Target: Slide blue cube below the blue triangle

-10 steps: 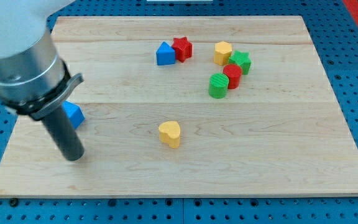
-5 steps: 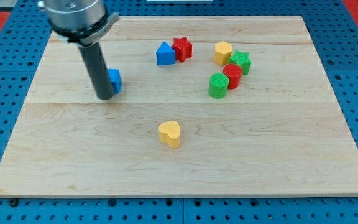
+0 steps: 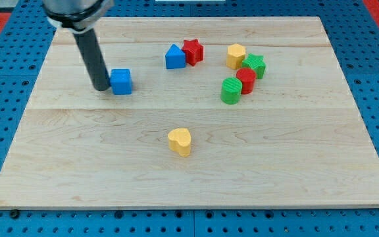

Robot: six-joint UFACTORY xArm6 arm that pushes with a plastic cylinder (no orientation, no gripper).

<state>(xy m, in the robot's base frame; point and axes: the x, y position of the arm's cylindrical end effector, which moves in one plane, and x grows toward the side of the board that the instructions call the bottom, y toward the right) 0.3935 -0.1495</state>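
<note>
The blue cube [image 3: 121, 81] sits on the wooden board at the view's upper left. My tip [image 3: 101, 87] stands right against the cube's left side. The blue triangle [image 3: 174, 56] lies to the upper right of the cube, near the view's top centre, touching a red star [image 3: 193, 51] on its right. The cube is lower and well to the left of the triangle.
A cluster at the view's upper right holds a yellow block [image 3: 235, 55], a green star [image 3: 254, 65], a red cylinder [image 3: 245, 80] and a green cylinder [image 3: 231, 90]. A yellow heart [image 3: 179, 141] lies at the view's lower centre.
The rod has swung from the view's lower left up to the upper left. The blue cube has slid up and to the right with it, and now shows fully beside the tip.
</note>
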